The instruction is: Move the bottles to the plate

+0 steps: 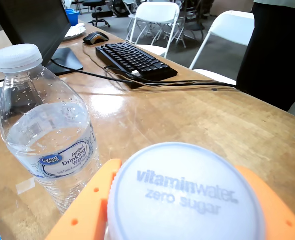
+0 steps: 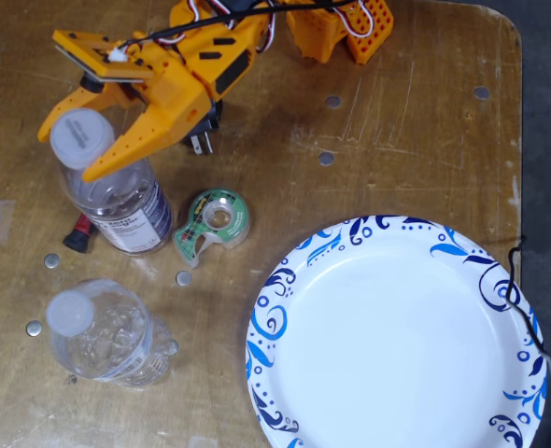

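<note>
Orange claw point(image 2: 65, 149) straddling the taller bottle's cap point(image 1: 185, 192), grip uncertain, "vitaminwater" lettering only at the wrist, empty plate point(image 2: 299, 271) mostly from above

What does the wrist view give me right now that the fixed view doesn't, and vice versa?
Only the wrist view: the "vitaminwater zero sugar" print on the cap, the black keyboard, mouse and white folding chairs.

Only the fixed view: most of the blue-swirl paper plate, bare, the green tape dispenser, a red-and-black marker, and the arm's body.

Both: the gripper around the vitaminwater bottle's cap, and the Great Value water bottle upright on the wooden table.
</note>
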Available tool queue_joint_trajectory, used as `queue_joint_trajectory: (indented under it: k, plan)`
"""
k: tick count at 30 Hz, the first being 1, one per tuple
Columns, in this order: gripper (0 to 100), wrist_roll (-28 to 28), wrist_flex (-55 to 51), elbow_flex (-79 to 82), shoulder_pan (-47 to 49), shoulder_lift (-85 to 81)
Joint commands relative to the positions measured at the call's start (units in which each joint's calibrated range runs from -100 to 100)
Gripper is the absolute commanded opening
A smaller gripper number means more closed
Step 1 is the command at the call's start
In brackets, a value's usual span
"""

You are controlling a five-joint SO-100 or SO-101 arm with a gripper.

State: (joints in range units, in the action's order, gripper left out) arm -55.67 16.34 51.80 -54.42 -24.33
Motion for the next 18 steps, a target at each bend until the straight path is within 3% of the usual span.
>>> queue_joint_trajectory:
  k: [1, 9, 18]
  plan:
    - [16, 0.2, 1.0, -3.2, -0.5, -0.2]
    - [16, 0.2, 9.2, -3.6, -0.5, -3.9]
    - [16, 0.1, 4.8, -8.4, 4.1, -13.8]
